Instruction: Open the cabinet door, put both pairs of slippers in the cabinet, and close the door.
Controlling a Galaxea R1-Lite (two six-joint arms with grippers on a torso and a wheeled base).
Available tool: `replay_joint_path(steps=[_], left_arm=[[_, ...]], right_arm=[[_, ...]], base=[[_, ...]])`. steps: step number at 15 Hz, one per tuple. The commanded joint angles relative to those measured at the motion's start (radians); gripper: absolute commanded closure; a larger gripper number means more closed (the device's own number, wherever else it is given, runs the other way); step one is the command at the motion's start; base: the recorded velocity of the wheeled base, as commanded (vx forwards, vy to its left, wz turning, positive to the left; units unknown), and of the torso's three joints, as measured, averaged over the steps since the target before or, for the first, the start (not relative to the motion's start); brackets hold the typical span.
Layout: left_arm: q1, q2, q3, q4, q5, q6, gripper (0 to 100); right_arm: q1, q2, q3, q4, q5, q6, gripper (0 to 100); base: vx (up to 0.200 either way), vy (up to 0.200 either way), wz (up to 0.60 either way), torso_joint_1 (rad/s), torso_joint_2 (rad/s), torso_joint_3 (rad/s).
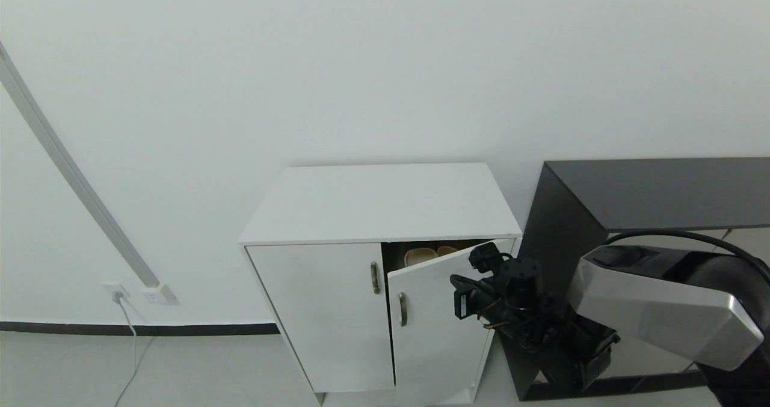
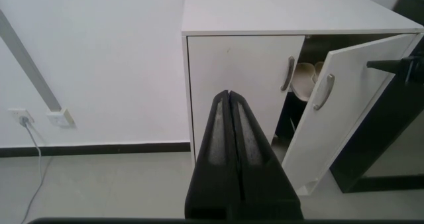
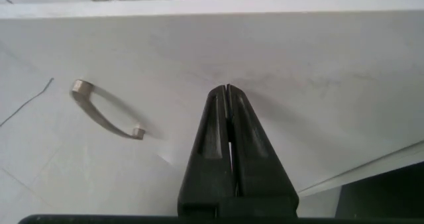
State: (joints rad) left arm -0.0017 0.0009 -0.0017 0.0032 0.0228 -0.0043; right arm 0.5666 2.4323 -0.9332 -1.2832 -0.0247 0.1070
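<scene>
The white cabinet [image 1: 379, 205] stands against the wall with its left door [image 1: 325, 311] closed and its right door [image 1: 436, 329] ajar. Beige slippers [image 1: 421, 255] lie inside on the upper shelf; the left wrist view shows those slippers [image 2: 305, 78] through the gap. My right gripper [image 1: 456, 279] is shut, its tip [image 3: 227, 89] against the outer face of the right door, beside the handle [image 3: 106, 109]. My left gripper [image 2: 228, 95] is shut and holds nothing, well back from the cabinet in front of the left door [image 2: 238, 85].
A dark cabinet [image 1: 631, 196] stands close against the white cabinet's right side. A wall socket with a cable [image 1: 117, 293] and a slanted conduit [image 1: 72, 178] are at the left. Bare floor [image 1: 180, 371] lies in front.
</scene>
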Motion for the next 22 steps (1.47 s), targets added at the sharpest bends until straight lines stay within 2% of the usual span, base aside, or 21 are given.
replay_joint_path(steps=[1,14,22], left_arm=[[0.000,0.001,0.000,0.000,0.000,0.000,100],[0.000,0.001,0.000,0.000,0.000,0.000,100],[0.000,0.001,0.000,0.000,0.000,0.000,100]], right_arm=[[-0.004,0.005,-0.027,0.010,0.000,0.000,100],[-0.033,0.042,-0.223,0.160,-0.003,0.000,100],[-0.048,0.048,-0.242,0.162,-0.004,-0.001,100]], base=[[0.000,0.000,0.00,0.000,0.00,0.000],[0.000,0.000,0.00,0.000,0.00,0.000],[0.000,0.000,0.00,0.000,0.00,0.000]])
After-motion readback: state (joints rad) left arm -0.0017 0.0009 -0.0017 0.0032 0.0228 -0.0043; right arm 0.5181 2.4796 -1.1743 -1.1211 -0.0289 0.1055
